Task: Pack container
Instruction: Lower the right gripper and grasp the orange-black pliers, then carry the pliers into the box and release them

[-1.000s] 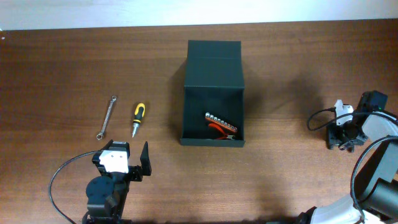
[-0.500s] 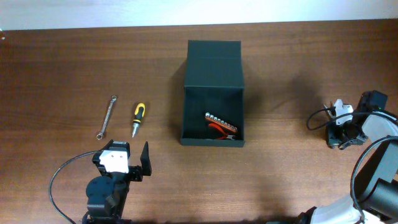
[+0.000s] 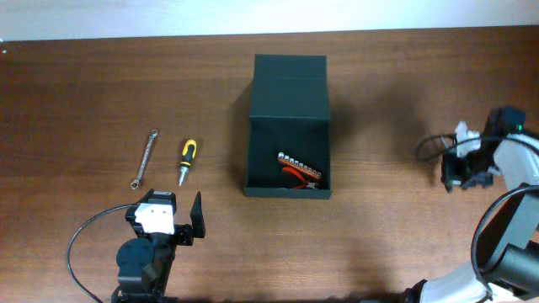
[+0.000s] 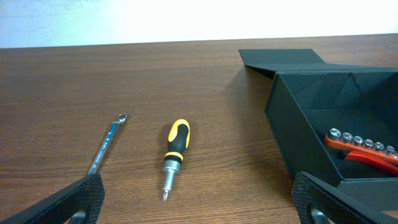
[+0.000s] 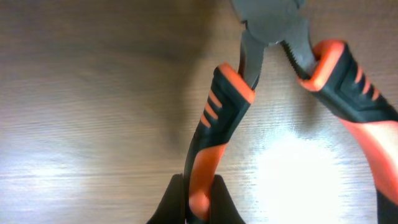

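Since the right gripper [image 5: 198,205] pinches only one handle of the orange-and-black pliers [image 5: 217,118], near its end, the tool may swivel in the grip and the free handle may swing wide. Likely cause: an off-centre, single-handle hold. Splayed handles might snag the rim of the container [image 3: 287,88], which sits open mid-table, well apart, with a red bit holder [image 3: 301,169] inside. Left gripper [image 4: 199,204] hovers with fingers spread. Screwdriver [image 4: 174,155] and wrench [image 4: 107,144] lie unpacked on the table.

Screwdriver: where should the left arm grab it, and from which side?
Probably take the screwdriver by its yellow-and-black handle, from straight above, jaws spanning its width. It lies flat with the tip toward the robot, the handle is its thickest part, and the wrench lies well clear of it.
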You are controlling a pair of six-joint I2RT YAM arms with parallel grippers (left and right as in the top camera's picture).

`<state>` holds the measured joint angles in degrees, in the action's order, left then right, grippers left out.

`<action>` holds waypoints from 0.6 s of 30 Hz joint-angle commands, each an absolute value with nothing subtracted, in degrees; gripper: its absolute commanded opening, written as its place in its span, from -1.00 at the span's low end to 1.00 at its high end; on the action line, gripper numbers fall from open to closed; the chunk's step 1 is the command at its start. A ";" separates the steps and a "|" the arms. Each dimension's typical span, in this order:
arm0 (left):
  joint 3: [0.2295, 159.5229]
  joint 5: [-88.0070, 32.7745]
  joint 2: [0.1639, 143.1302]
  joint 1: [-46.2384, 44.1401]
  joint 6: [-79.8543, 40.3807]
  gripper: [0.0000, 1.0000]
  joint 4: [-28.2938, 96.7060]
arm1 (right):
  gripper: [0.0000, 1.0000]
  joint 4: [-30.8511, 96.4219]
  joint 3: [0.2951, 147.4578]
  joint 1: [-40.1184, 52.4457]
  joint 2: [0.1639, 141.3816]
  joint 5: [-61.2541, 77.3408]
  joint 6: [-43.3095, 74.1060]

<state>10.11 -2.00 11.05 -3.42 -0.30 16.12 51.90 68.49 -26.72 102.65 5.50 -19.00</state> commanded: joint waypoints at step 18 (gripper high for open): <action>11.31 -1.72 10.94 -3.60 -0.84 0.98 15.92 | -0.93 85.65 118.37 18.83 101.95 5.39 -33.34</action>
